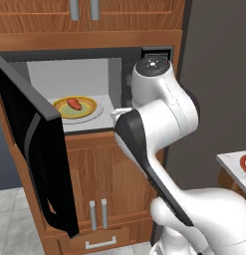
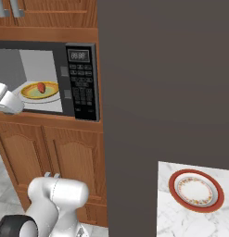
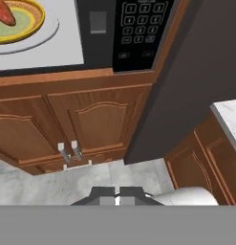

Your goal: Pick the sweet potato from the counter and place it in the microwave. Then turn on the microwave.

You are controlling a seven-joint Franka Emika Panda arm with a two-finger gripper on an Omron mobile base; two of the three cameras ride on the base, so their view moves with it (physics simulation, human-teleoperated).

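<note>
The sweet potato (image 1: 73, 103) (image 2: 41, 87) (image 3: 4, 14) lies on a yellow plate (image 1: 90, 108) (image 2: 52, 88) (image 3: 37, 16) on the light grey floor of the microwave (image 1: 84, 74) (image 2: 82, 88) (image 3: 138, 28). The microwave's black door (image 1: 32, 144) hangs wide open to the left. My gripper (image 3: 117, 195) is shut with nothing between its fingertips. It sits outside the oven, in front of its lower right corner and apart from the sweet potato. The counter (image 2: 181, 217) (image 3: 230, 115) lies off to the right.
A red-rimmed plate (image 2: 196, 190) (image 1: 245, 164) rests on the counter. A tall dark panel (image 2: 162, 78) stands right of the microwave keypad (image 2: 82, 90) (image 3: 141, 21). Brown cabinet doors with metal handles (image 3: 69, 152) sit below the oven, above a grey tiled floor (image 3: 52, 184).
</note>
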